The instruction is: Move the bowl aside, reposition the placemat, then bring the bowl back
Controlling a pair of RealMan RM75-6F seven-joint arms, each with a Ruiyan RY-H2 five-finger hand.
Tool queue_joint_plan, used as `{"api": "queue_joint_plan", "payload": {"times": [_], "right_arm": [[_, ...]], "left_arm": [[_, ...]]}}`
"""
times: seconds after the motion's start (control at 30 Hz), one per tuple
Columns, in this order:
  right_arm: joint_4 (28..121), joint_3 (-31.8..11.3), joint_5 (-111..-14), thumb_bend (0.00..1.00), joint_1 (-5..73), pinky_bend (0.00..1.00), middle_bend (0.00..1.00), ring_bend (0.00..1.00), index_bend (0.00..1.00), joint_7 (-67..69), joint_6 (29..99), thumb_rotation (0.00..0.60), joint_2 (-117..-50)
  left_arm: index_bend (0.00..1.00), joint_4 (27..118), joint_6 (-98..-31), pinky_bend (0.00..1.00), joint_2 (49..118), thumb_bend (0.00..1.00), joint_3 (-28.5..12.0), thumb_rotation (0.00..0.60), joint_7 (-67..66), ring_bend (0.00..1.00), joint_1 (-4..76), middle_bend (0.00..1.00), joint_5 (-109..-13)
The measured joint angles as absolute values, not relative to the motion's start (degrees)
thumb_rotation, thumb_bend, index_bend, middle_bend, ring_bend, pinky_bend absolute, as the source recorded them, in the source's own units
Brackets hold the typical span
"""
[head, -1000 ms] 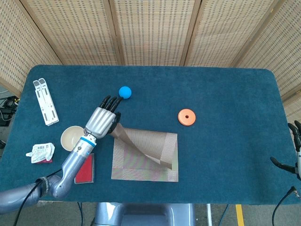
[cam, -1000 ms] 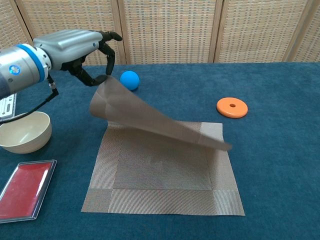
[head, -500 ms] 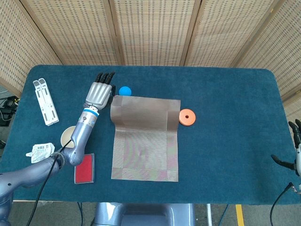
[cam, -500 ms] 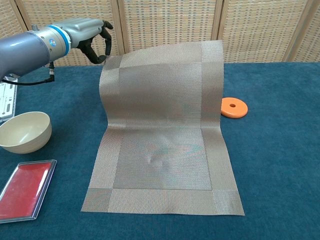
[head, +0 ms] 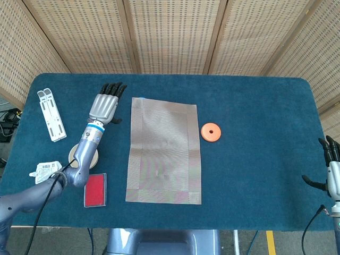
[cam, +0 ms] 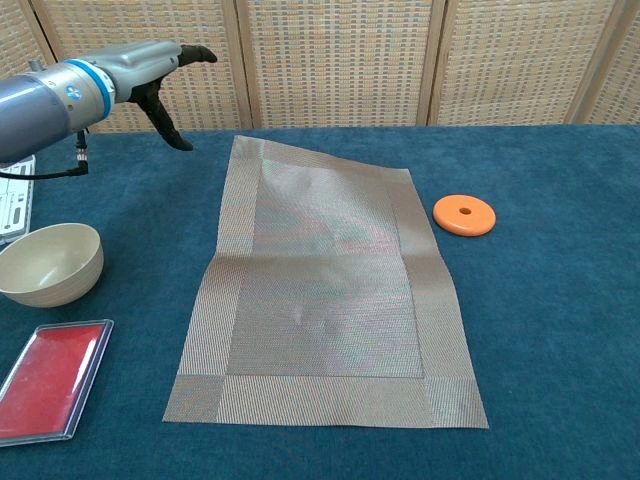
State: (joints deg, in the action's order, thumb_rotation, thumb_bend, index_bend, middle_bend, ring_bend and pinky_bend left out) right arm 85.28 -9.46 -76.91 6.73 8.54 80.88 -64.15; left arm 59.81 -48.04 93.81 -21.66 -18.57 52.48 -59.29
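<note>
On the table, placemat [head: 163, 157] now unfolded, left hand [head: 103, 107] released it

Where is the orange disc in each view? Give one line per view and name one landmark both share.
Head view: the orange disc lies right of centre on the blue table, just off the placemat's right edge.
Chest view: the orange disc sits at upper right, again just right of the placemat, near its far corner.
Shared landmark: the placemat, spread out in both views.
</note>
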Motion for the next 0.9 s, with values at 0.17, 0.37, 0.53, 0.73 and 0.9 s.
{"api": "queue_joint_plan", "payload": {"times": [0.17, 0.37, 0.53, 0.73, 0.9], "right_arm": [[85.01, -9.07, -77.6, 0.07, 6.99, 0.0, 0.0, 0.0, 0.03, 7.84, 80.64, 0.6, -64.66], [85.08, -7.89, -79.73, 0.07, 7.27, 0.0, 0.0, 0.0, 0.03, 5.96, 80.79, 0.6, -65.66], [85.51, -6.55, -81.88, 0.06, 7.46, 0.0, 0.0, 0.0, 0.03, 4.1, 81.0, 0.6, -66.67], [85.85, -5.27, -84.21, 0.04, 7.67, 0.0, 0.0, 0.0, 0.03, 2.82, 81.18, 0.6, -67.67], [85.54, -3.7, -86.79, 0.03, 7.71, 0.0, 0.0, 0.0, 0.02, 0.6, 81.73, 0.6, -69.06]], "left_arm": [[0.02, 67.0, -54.31, 0.0, 89.34, 0.12, -18.33, 0.6, -15.94, 0.0, 47.82, 0.0, -64.73], [0.02, 77.01, -61.3, 0.0, 83.0, 0.12, -13.14, 0.6, -15.3, 0.0, 40.64, 0.0, -69.01], [0.02, 85.9, -66.8, 0.0, 76.43, 0.12, -7.94, 0.6, -16.12, 0.0, 33.48, 0.0, -71.05], [0.02, 90.3, -73.97, 0.0, 72.91, 0.12, -2.74, 0.6, -16.44, 0.0, 26.82, 0.0, -74.81], [0.01, 91.43, -82.13, 0.0, 71.55, 0.12, 1.0, 0.6, -15.44, 0.0, 20.38, 0.0, -79.69]]}}
